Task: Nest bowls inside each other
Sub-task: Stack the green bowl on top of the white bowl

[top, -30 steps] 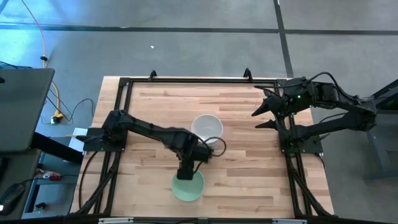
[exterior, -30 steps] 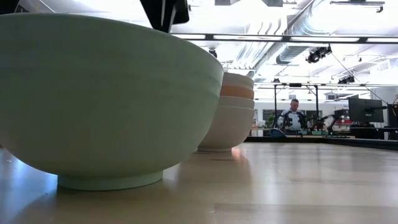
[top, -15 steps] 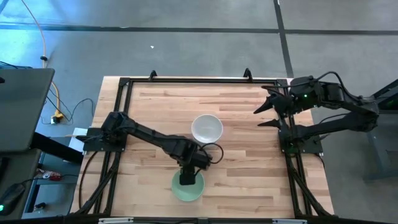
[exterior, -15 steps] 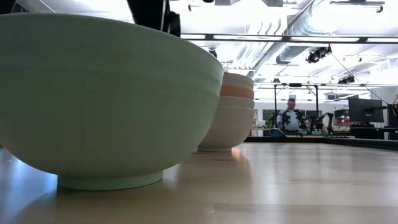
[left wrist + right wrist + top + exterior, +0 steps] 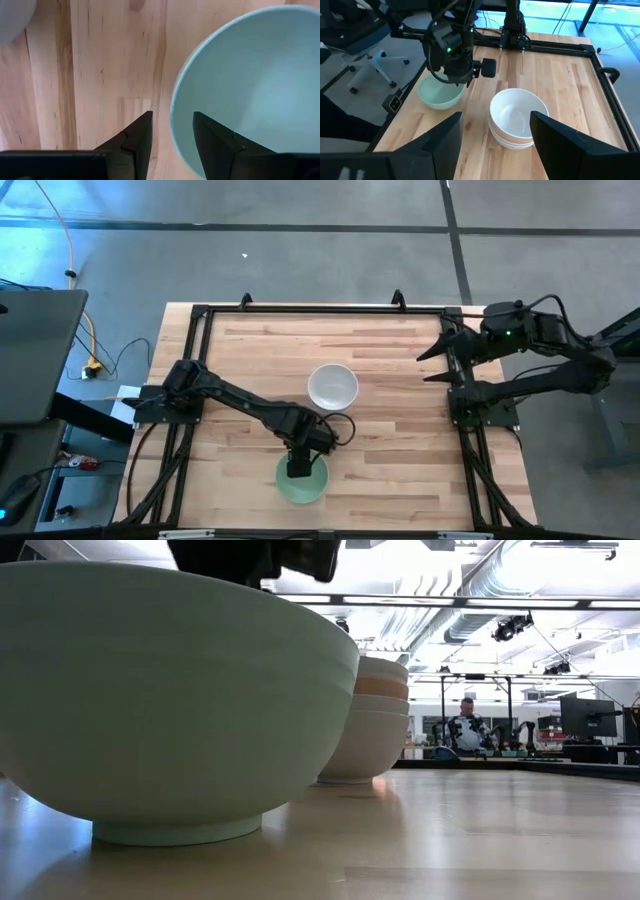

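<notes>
1. one mint bowl (image 5: 302,480) at near table edge, apart from stack. rigid, smooth, likely slippery and light; grip at rim. left gripper (image 5: 171,131) fingers narrowly apart, straddling its rim, not clamped.
2. stack of bowls (image 5: 332,386) mid-table: low view shows orange band betw. white ones; high view shows only top white bowl.
3. right gripper (image 5: 436,360) waits far right, spread wide.

Mint bowl (image 5: 170,700): cut off at 9 o'clock in the low view. Stack (image 5: 372,720): partly hidden behind it, bowl count unclear. Left gripper (image 5: 298,468) covers the mint rim from above.
</notes>
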